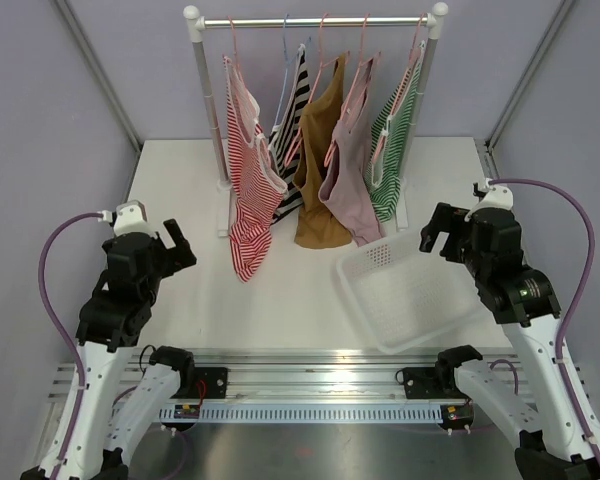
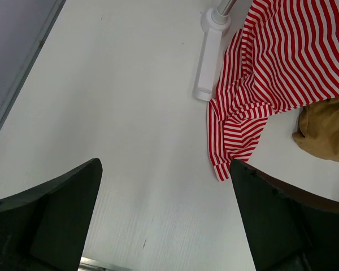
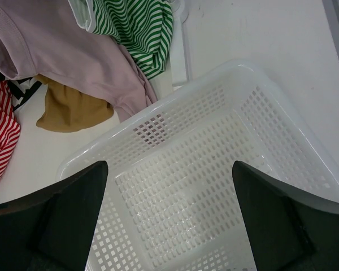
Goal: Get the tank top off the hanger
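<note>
**Five tank tops (image 1: 320, 150) hanging, none yet taken**

All hang on hangers from the rack (image 1: 320, 20). The red-striped tank top (image 1: 248, 185) is leftmost, and its hem reaches the table (image 1: 180, 180). It lies ahead and to the right of the left gripper (image 2: 165, 169), well apart from it. That gripper's fingers are spread and hold nothing. The right gripper (image 3: 169, 166) hovers over the white basket (image 3: 237, 70), likewise spread and empty. White tabletop stretches left of the rack, with lavender walls on both sides.

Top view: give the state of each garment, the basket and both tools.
Red striped tank top, hanging, hem on table.
Black striped top, hanging.
Brown top, hanging.
Mauve top, hanging.
Green striped top, hanging.
Basket, empty.
Left tool, open, empty.
Right tool, open, empty.
</note>
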`<state>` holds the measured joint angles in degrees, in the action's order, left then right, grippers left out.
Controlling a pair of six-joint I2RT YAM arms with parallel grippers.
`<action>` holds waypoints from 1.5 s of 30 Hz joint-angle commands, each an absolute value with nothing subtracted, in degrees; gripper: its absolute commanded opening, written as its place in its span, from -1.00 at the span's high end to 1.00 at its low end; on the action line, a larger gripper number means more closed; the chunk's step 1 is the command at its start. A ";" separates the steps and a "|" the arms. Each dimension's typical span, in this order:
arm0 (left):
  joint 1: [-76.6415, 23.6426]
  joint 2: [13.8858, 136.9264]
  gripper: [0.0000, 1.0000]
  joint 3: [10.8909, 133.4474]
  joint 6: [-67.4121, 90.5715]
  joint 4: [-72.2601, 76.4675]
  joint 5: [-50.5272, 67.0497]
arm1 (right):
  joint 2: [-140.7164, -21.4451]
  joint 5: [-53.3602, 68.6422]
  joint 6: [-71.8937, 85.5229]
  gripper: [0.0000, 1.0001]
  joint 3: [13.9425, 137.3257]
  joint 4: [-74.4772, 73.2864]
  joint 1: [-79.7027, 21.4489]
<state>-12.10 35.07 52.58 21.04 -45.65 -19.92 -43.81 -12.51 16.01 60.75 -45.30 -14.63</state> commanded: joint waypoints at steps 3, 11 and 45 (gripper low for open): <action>-11.95 39.54 -0.98 61.49 22.94 -45.79 -16.18 | -42.98 -13.18 18.37 -0.99 62.40 -43.33 -14.94; -16.51 53.07 -0.98 81.01 26.72 -43.42 -9.76 | -36.48 4.78 21.79 -0.99 57.40 -36.22 -14.94; -24.61 107.05 0.44 133.51 13.54 -44.03 -29.45 | -27.86 14.68 24.34 -0.99 51.24 -43.24 -14.94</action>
